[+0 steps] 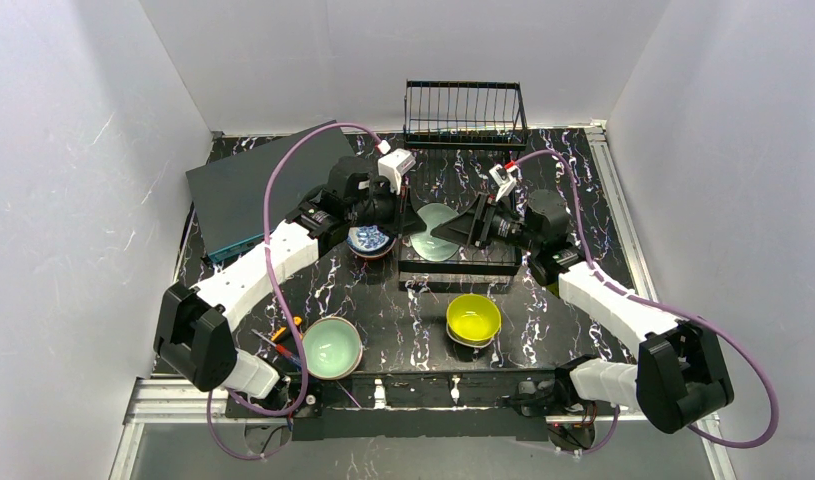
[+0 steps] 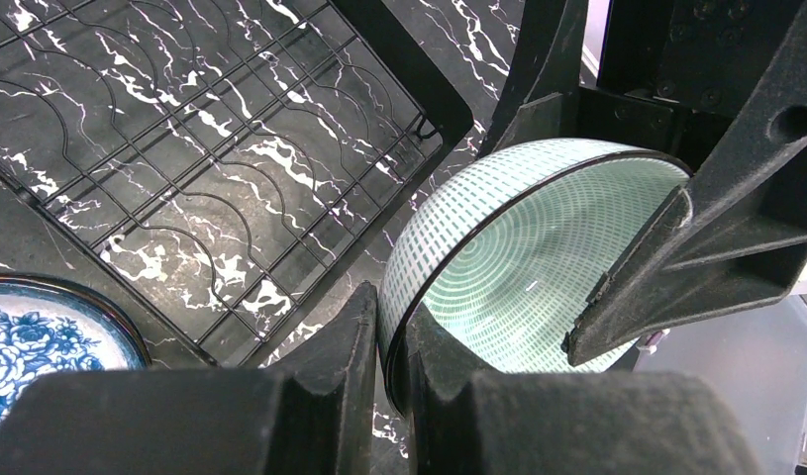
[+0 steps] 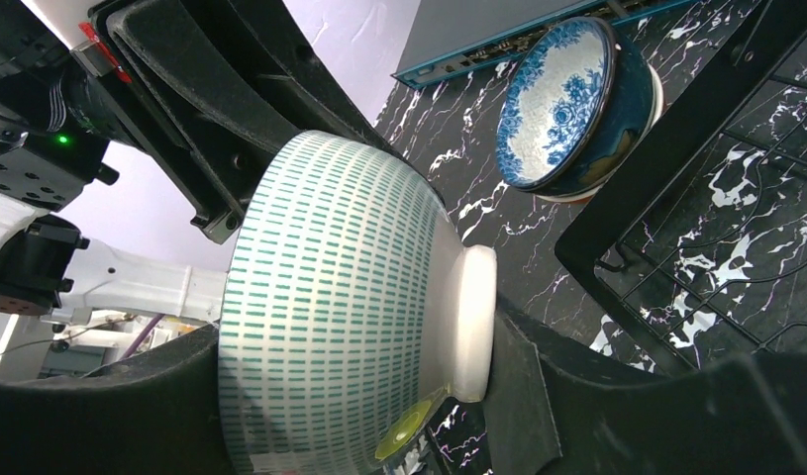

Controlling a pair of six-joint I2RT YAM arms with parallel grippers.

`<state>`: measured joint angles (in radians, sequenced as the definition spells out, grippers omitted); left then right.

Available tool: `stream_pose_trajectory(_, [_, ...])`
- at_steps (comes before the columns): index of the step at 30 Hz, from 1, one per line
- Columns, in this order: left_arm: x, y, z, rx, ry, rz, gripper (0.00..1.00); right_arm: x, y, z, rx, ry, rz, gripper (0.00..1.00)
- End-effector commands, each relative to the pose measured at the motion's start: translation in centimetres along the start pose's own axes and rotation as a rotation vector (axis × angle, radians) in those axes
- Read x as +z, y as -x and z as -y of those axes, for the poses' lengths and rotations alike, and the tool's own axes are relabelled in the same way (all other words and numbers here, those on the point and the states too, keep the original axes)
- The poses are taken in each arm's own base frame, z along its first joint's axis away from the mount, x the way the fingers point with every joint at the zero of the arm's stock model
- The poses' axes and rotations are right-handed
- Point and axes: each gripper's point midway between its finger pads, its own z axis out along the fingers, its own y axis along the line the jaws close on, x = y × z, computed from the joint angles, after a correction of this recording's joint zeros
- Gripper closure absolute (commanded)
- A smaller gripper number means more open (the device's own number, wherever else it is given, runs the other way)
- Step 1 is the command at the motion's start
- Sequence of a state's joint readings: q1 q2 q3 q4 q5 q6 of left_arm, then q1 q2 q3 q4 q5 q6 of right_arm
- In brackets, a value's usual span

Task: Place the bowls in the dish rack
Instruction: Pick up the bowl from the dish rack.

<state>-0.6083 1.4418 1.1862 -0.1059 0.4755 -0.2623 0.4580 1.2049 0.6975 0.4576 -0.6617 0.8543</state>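
The dashed green-and-white bowl (image 1: 438, 232) is hanging on edge above the dish rack's flat base (image 1: 458, 272) at the table's centre, with the wire basket section (image 1: 465, 112) standing at twelve o'clock. The left claw (image 2: 391, 332), sitting at the bowl's nine o'clock, is pinching the rim wall, one finger inside and one outside. The right claw (image 3: 354, 332), at three o'clock, is straddling the bowl from mouth to foot ring and clamping it. The bowl is looking like glazed ceramic: rigid, smooth, probably slippery and easily chipped, and somewhat heavy for a rim pinch. Gripping across mouth and foot is looking like the surer hold.
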Motion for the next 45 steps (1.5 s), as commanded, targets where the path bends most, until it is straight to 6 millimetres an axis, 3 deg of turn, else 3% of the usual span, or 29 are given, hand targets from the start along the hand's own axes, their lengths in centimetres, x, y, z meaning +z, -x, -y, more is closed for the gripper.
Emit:
stream_pose_trajectory(1, [-0.8, 2.0, 0.6, 0.032, -0.008, 0.054, 1.0, -1.0, 1.2, -5.5, -0.119, 0.18, 0.016, 0.56])
stream_pose_trajectory(7, [-0.8, 2.0, 0.4, 0.034, 0.008, 0.052, 1.0, -1.1, 1.7, -6.3, -0.139, 0.205, 0.024, 0.68])
stream_pose_trajectory(8, [-0.8, 1.9, 0.3, 0.034, 0.015, 0.051, 1.0, -1.2, 1.7, -6.5, -0.144, 0.212, 0.023, 0.61])
stream_pose_trajectory(10, [-0.8, 1.8, -0.1, 0.032, 0.03, 0.046, 1.0, -1.2, 1.8, -6.9, -0.153, 0.225, 0.017, 0.37])
stream_pose_trajectory(15, [-0.5, 1.7, -0.4, 0.026, 0.043, 0.033, 1.0, -1.7, 1.5, -8.1, -0.188, 0.278, 0.002, 0.09])
stream_pose_trajectory(17, [-0.4, 1.6, -0.5, 0.023, 0.044, 0.03, 1.0, -1.9, 1.3, -8.5, -0.208, 0.304, -0.005, 0.02])
stream_pose_trajectory(21, [-0.3, 1.5, -0.6, 0.018, 0.046, 0.025, 1.0, -2.2, 1.0, -9.2, -0.233, 0.336, -0.019, 0.02])
stream_pose_trajectory(24, [-0.3, 1.6, -0.4, 0.018, 0.039, 0.027, 1.0, -2.1, 0.9, -8.8, -0.226, 0.322, -0.025, 0.14])
stream_pose_trajectory(33, [-0.3, 1.4, -0.7, 0.014, 0.051, 0.023, 1.0, -1.8, 1.2, -8.6, -0.222, 0.315, -0.02, 0.99])
stream_pose_trajectory(36, [-0.3, 1.4, -0.8, 0.011, 0.06, 0.023, 1.0, -1.6, 1.4, -8.2, -0.23, 0.296, -0.015, 0.99])
stream_pose_trajectory(37, [-0.3, 1.5, -0.9, 0.01, 0.065, 0.024, 0.94, -1.5, 1.5, -8.0, -0.229, 0.285, -0.013, 0.99])
stream_pose_trajectory(40, [-0.4, 1.5, -1.1, 0.009, 0.079, 0.028, 0.73, -1.0, 1.9, -6.7, -0.236, 0.208, -0.009, 0.99])
stream_pose_trajectory(42, [-0.5, 1.6, -1.1, 0.006, 0.083, 0.032, 0.54, -0.7, 2.2, -4.8, -0.249, 0.099, -0.018, 0.99])
stream_pose_trajectory(45, [-0.5, 1.6, -1.1, 0.004, 0.081, 0.03, 0.32, -0.4, 3.4, -2.2, -0.258, -0.064, 0.008, 0.99])
